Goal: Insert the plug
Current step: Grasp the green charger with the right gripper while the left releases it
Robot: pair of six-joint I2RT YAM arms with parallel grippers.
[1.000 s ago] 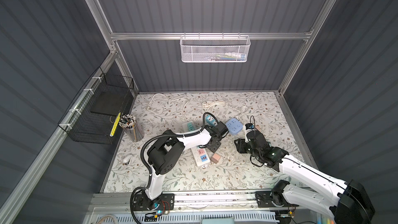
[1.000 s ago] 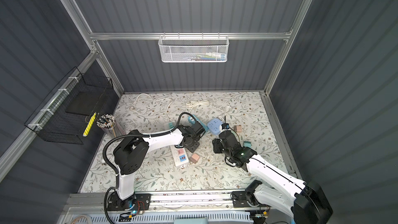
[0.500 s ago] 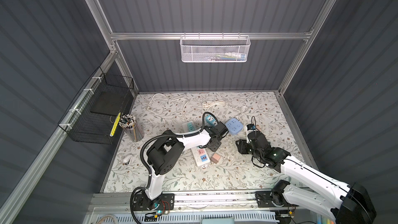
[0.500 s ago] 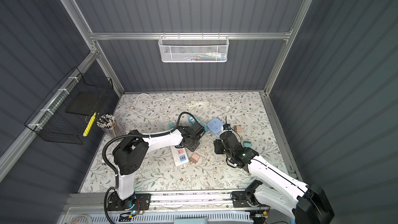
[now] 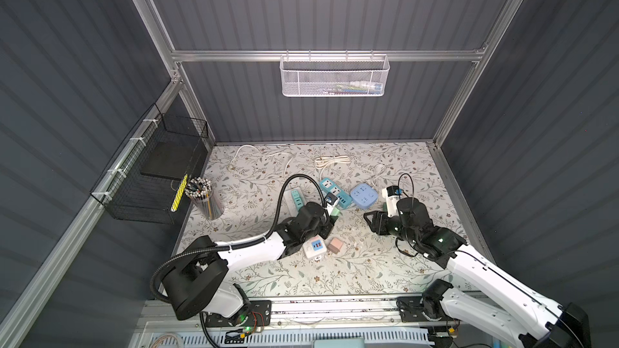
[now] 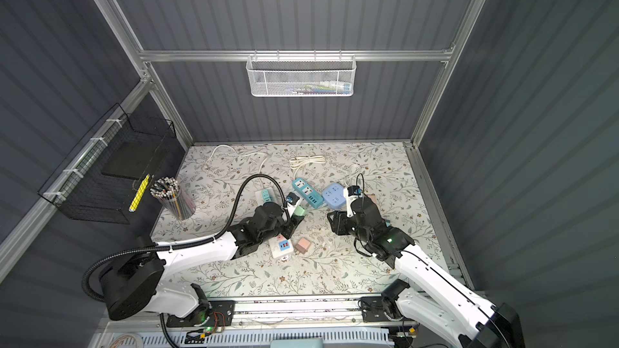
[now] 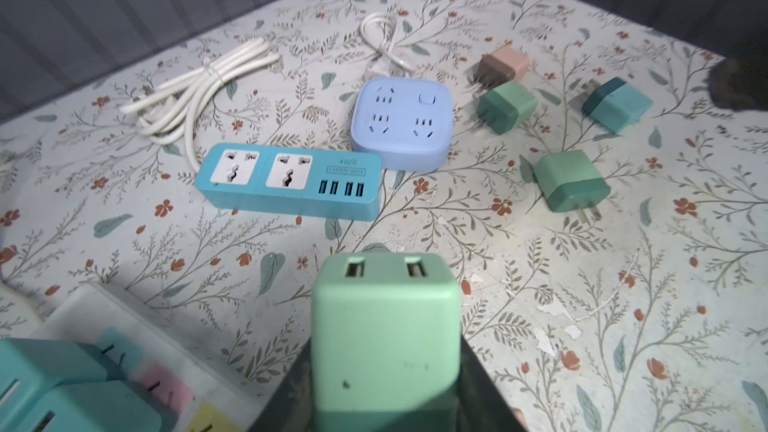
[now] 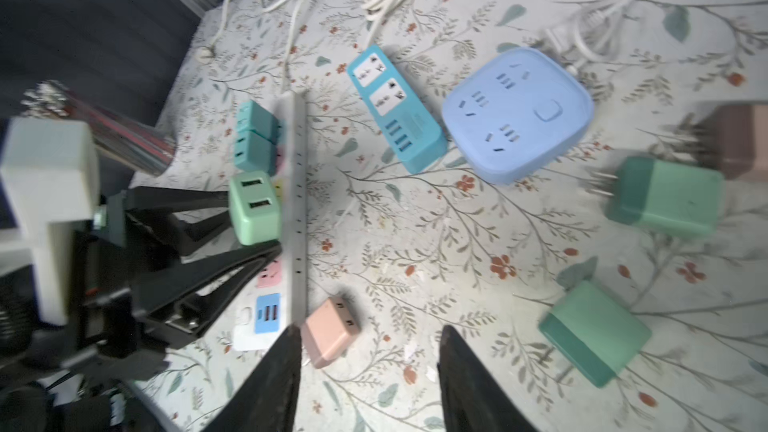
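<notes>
My left gripper [image 5: 330, 219] is shut on a light green plug [image 7: 386, 326], a cube whose two USB slots face away from the wrist; its prongs are hidden. In the right wrist view the plug [image 8: 253, 207] hangs by the white power strip [image 8: 297, 201], level with its yellow socket. Both top views show the plug [image 5: 335, 211] [image 6: 299, 211] beside that strip [image 5: 313, 246]. Two teal plugs [image 8: 255, 135] sit in the strip. My right gripper [image 8: 368, 351] is open and holds nothing, with a pink plug [image 8: 328, 332] beside one finger.
A teal power strip [image 7: 286, 184] and a blue square socket block [image 7: 401, 126] lie beyond the plug. Several loose green, teal and pink plugs [image 7: 571, 180] lie to the right. White cables [image 7: 195, 89] lie at the back. A pencil cup [image 5: 206, 197] stands at the left.
My left jaws have closed tight on the green plug. My right jaws have spread wider, and the right arm has risen a little.
</notes>
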